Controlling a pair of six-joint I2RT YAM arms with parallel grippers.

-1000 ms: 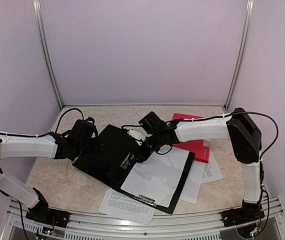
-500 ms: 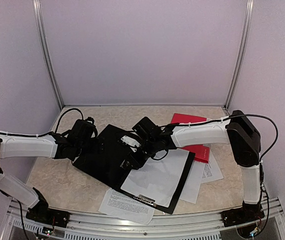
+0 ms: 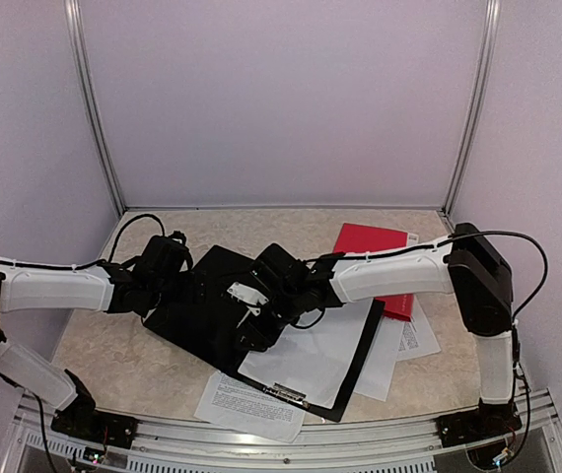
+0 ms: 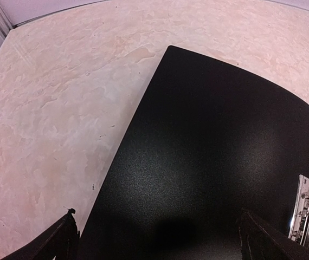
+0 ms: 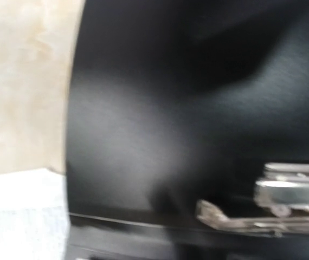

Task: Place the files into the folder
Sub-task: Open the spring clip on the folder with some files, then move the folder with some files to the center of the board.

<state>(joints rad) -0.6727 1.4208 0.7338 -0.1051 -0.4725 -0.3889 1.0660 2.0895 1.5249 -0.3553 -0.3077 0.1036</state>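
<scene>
The files (image 3: 313, 347) lay spread across the near middle of the table (image 3: 99, 345). One blank sheet rested on the right inner half of the open black folder (image 3: 207, 296). A printed sheet (image 3: 246, 402) stuck out from under the folder's near edge, and more sheets (image 3: 411, 340) fanned out from beneath its right side. None of them was in either gripper.

The folder lay flat and open at an angle, its bare left half toward the left arm. The metal clip (image 4: 304, 212) sat along its spine.

The left gripper (image 4: 157, 219) hung low over that bare left half with its fingers (image 4: 62, 238) spread wide and nothing between them. One finger was near the folder's outer edge and the other was over the black surface.

The right gripper (image 3: 259, 325) reached across from the right, over the middle of the folder near the spine. Its wrist view was blurred — it showed only black cover, the clip and a corner of white paper, with no fingers in sight — so I could not tell how its jaws stood.

A red folder (image 3: 372, 246) lay behind the right forearm, toward the back right.
</scene>
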